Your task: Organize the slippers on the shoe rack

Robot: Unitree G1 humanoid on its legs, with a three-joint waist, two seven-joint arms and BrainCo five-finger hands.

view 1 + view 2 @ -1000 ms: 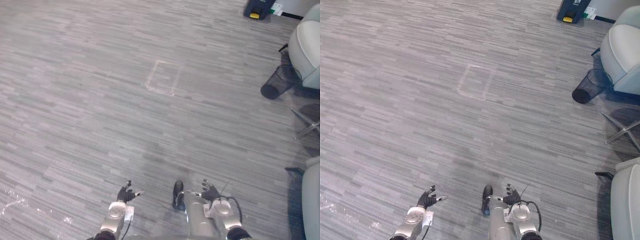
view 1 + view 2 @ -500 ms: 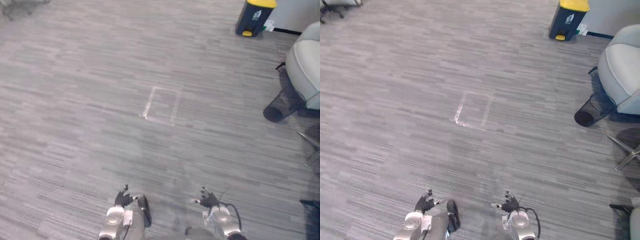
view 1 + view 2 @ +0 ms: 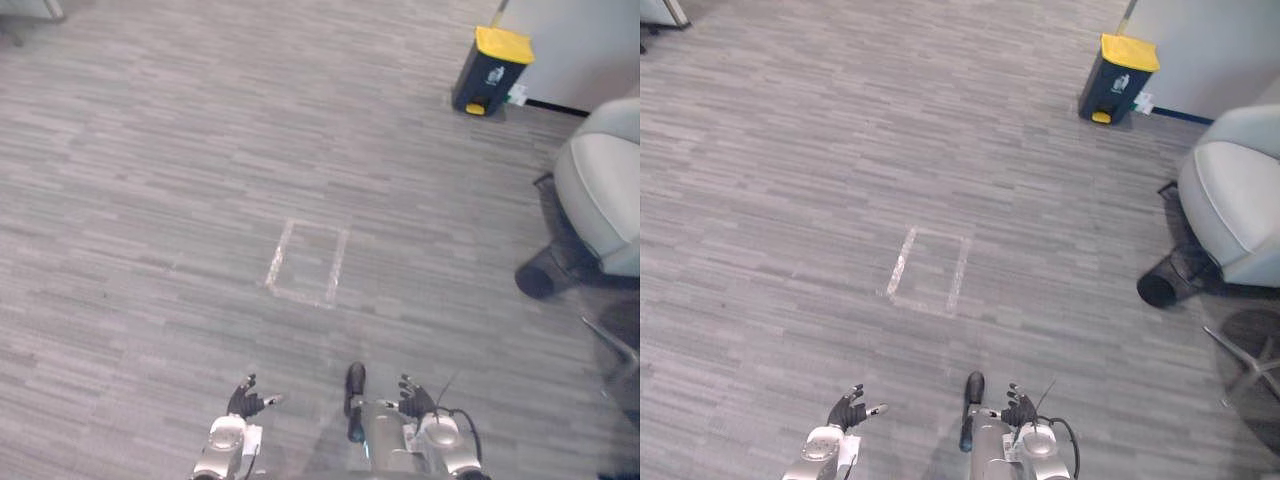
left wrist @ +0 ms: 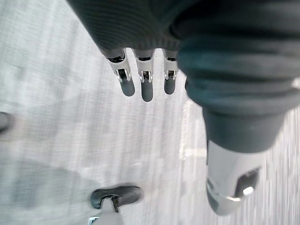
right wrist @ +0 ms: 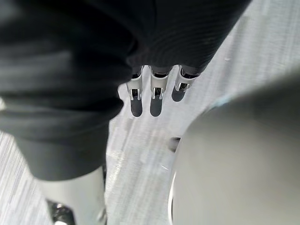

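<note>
Grey carpet [image 3: 150, 200] lies open ahead, bin [image 3: 489, 70] and chair [image 3: 600, 190] rightward; left hand [image 3: 243, 402] and right hand [image 3: 416, 400] fingers relaxed.

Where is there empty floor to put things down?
The grey striped carpet is bare all around the pale taped rectangle, up to the yellow-lidded dark bin. It is crowded on the right, by the pale grey chair and black mesh basket.

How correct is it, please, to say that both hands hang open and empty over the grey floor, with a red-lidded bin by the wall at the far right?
Only the lid's colour is wrong. The lid of the bin by the wall is yellow, not red, as the left eye view shows. The rest stands: the left hand and the right hand hang open and empty over the grey floor.
</note>
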